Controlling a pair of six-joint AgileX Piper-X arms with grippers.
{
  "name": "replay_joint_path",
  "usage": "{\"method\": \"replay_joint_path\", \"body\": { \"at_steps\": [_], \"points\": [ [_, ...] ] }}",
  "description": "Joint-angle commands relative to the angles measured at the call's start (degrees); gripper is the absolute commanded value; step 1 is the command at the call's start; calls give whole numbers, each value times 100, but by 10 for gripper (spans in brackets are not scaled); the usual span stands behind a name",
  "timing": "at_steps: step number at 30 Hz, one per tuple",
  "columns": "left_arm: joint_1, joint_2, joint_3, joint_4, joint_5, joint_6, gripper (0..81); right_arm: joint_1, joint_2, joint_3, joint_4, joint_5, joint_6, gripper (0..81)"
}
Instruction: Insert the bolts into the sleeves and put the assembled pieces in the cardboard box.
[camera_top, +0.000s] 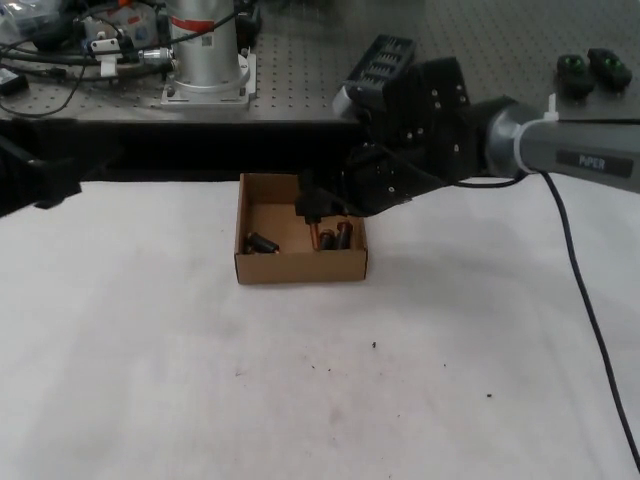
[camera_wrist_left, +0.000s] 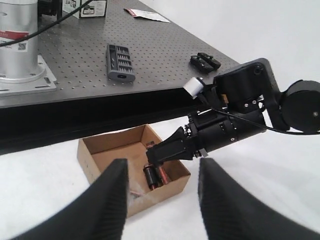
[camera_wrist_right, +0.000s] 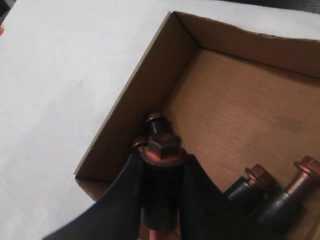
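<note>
1. Presently, a copper-coloured hex-head bolt in a dark cylindrical sleeve (camera_wrist_right: 161, 150) is clamped by its sleeve between the right arm's black fingers (camera_wrist_right: 117, 205). It is held over the open brown cardboard box (camera_wrist_right: 135, 95), near the middle between the side walls.
2. The grip is best released only once the assembled piece has been brought low between the walls. A drop from height could be expected to jolt the bolt out of its sleeve.
3. Two other assembled pieces lie beyond the held one against the left wall, and two more assembled pieces (camera_wrist_right: 250, 187) lie near the opposite side. The bare cardboard floor between them is judged the safest landing spot.
4. The fingers should be opened without being pressed against the wall, since the light box could be shoved across the white cloth-covered surface (camera_top: 300, 390).
5. A straight withdrawal upward is advised, so that nothing inside is dragged out.
6. The left arm's black fingers (camera_wrist_left: 107, 200) are spread apart and empty, held back from the box, and nothing is needed of them for this step.
</note>
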Motion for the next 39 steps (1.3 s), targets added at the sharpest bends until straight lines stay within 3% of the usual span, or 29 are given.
{"method": "replay_joint_path", "body": {
  "at_steps": [1, 14, 26, 39],
  "points": [
    [17, -480, -55, 590, -30, 126, 310, 85, -56, -199, 167, 256, 26, 43],
    [17, -1576, -55, 2635, -690, 981, 310, 181, -34, -503, 346, 643, -64, 43],
    [17, -1614, -2, 2806, -1212, 1284, 274, 181, 241, -985, 643, 695, -298, 43],
    [17, -1614, 87, 2758, -1233, 1348, 274, 181, 320, -991, 786, 667, -298, 43]
  ]
}}
